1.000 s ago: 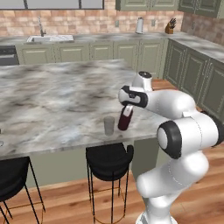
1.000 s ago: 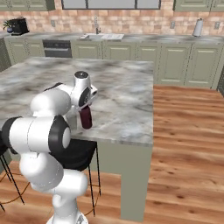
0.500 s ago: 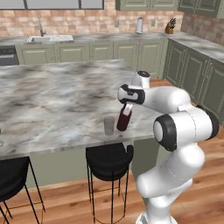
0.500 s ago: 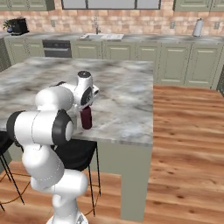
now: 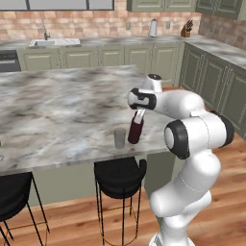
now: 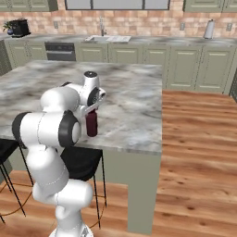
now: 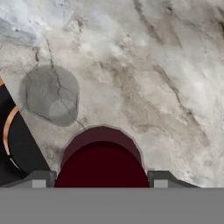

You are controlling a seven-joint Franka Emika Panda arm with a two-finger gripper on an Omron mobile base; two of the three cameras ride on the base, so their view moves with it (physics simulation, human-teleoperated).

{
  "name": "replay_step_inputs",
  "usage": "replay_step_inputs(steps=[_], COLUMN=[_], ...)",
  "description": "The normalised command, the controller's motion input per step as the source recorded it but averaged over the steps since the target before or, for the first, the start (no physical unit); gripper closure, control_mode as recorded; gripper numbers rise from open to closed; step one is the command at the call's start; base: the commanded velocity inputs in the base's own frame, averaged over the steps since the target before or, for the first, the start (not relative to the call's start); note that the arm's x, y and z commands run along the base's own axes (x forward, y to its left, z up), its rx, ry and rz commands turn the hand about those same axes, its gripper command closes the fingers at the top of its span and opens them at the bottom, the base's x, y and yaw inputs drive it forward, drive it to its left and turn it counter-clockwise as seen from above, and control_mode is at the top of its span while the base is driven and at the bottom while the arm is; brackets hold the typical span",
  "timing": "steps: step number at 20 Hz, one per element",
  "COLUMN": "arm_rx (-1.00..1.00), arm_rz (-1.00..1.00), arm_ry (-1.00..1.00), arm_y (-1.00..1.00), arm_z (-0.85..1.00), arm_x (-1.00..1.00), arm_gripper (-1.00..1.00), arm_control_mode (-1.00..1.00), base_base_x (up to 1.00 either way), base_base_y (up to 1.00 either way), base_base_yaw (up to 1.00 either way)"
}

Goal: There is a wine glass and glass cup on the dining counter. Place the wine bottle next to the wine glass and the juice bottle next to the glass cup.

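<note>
At the near edge of the dining counter (image 5: 57,103), the juice bottle (image 5: 135,130) stands upright on the marble just beside the glass cup (image 5: 119,138), without touching it. The gripper (image 5: 140,114) is positioned directly above the bottle. In the hand view, the fingertips (image 7: 41,179) flank the bottle (image 7: 101,159) on either side, spread about as wide as its body; contact cannot be determined.

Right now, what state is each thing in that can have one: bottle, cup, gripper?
juice bottle: upright on the dining counter, capped, close beside the glass cup.
glass cup: upright, looks empty, near the counter's front edge.
gripper: fingers on either side of the juice bottle's top; whether they are pressing it I cannot tell.
</note>
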Motion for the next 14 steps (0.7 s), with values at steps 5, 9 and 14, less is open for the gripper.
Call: replay_step_inputs(steps=[5,9,14], arm_rx=[0.0,0.0,0.0], arm_rz=[-0.01,-0.04,-0.03], arm_ry=[0.0,0.0,0.0], arm_y=[0.13,0.11,0.1], arm_z=[-0.39,-0.4,-0.41], arm_x=[0.0,0.0,0.0], arm_gripper=[1.0,1.0,1.0], arm_control_mode=[-1.0,-1.0,-1.0], base_base_x=[0.0,0.0,0.0], base_base_y=[0.0,0.0,0.0], base_base_yaw=[0.0,0.0,0.0])
